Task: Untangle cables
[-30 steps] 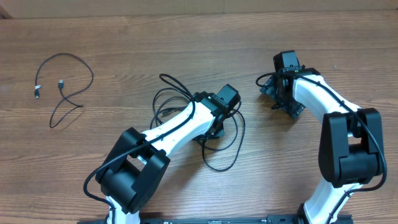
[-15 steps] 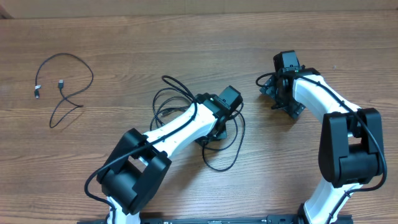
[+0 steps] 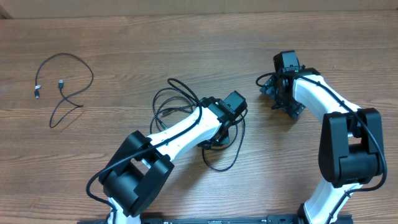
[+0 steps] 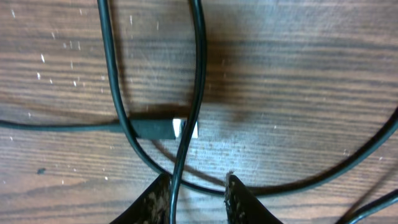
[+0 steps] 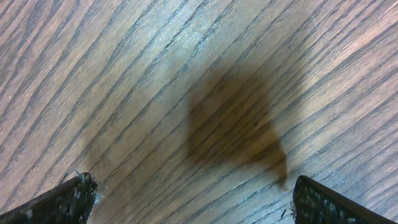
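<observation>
Overhead, tangle: the tangle of cables (image 3: 180, 106) lies in black loops mid-table (image 3: 124, 37); I place everything else from it.
Overhead, loose cable: one loose cable (image 3: 65, 87) lies well apart to the tangle's left, curled, both small ends near each other.
Overhead, left pincer: my left pincer (image 3: 217, 138) is down on the tangle's right side, loops around it.
Overhead, right pincer: my right pincer (image 3: 272, 93) is right of the tangle, apart from it.
Left wrist, strand: one strand (image 4: 199, 62) of the tangle runs down between my fingertips (image 4: 155, 202), close to one of them.
Left wrist, plug: a black plug (image 4: 155, 129) with a pale tip lies flat just beyond my tips, under that strand.
Left wrist, jaws: partly apart, wider than the strand, not pinching it.
Right wrist, jaws: spread wide, holding nothing, bare wood beneath; none of the tangle shows here.
</observation>
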Tool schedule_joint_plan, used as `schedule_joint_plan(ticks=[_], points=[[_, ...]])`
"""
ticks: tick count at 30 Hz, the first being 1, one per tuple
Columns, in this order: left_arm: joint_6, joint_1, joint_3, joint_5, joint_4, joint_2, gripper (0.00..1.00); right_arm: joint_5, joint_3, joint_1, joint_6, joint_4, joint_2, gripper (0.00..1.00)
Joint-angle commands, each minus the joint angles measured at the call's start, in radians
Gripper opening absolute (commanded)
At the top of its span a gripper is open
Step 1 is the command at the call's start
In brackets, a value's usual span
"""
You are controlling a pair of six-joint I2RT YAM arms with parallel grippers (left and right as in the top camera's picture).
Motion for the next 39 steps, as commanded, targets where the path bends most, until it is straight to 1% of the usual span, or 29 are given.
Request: schedule_joint_plan(ticks=[1, 8, 16, 24, 32, 39], points=[[-0.043, -0.026, -0.005, 0.034, -0.009, -0.006, 0.31, 0.009, -0.003, -0.001, 0.003, 0.002, -0.011, 1.00], [-0.055, -0.067, -0.005, 0.042, -0.008, -0.006, 0.30, 0.008, -0.003, -0.001, 0.003, 0.002, -0.011, 1.00], [-0.058, -0.084, -0.005, 0.037, 0.003, -0.006, 0.33, 0.009, -0.003, -0.001, 0.003, 0.002, -0.011, 1.00], [-0.058, -0.084, -0.005, -0.052, 0.003, -0.006, 0.35, 0.009, -0.003, -0.001, 0.003, 0.002, -0.011, 1.00], [-0.058, -0.084, -0.005, -0.093, 0.003, -0.006, 0.38, 0.009, -0.003, -0.001, 0.003, 0.002, -0.011, 1.00], [-0.058, -0.084, -0.005, -0.093, 0.004, -0.006, 0.40, 0.009, -0.003, -0.001, 0.003, 0.002, -0.011, 1.00]])
